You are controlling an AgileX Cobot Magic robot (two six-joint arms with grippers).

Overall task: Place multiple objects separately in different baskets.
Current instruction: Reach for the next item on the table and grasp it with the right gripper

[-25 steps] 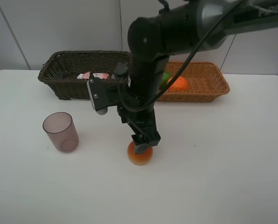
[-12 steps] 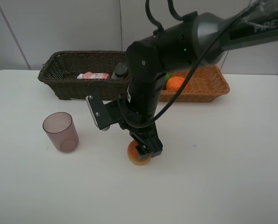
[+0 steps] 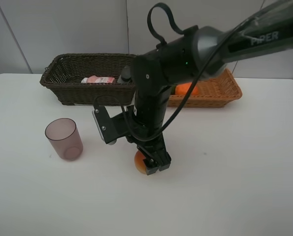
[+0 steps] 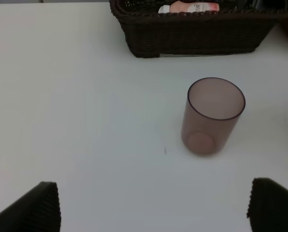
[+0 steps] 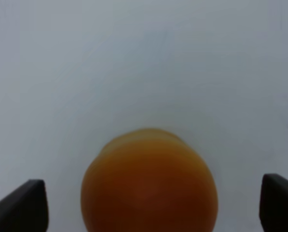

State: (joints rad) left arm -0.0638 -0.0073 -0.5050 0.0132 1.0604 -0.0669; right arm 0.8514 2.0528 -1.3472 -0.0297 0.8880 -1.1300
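Observation:
The red-orange fruit [image 3: 141,163] lies on the white table, and fills the right wrist view [image 5: 148,181]. My right gripper [image 3: 154,162] is open, lowered over it with a fingertip [image 5: 22,205] on each side. The mauve cup [image 3: 63,138] stands upright at the left, and shows in the left wrist view [image 4: 212,116]. My left gripper [image 4: 156,208] is open and empty, short of the cup. The dark brown basket [image 3: 62,73] holds the pink bottle [image 3: 98,79] and the dark grey bottle [image 3: 125,74]. The light basket [image 3: 222,86] holds the orange [image 3: 185,88]. The green fruit is hidden behind the arm.
Both baskets stand side by side along the table's far edge. The right arm [image 3: 156,88] reaches across the middle and hides part of both. A grey wall stands behind the table.
My right gripper has come down lower around the red-orange fruit and the arm has bent further forward. The fruit, cup and baskets have not moved.

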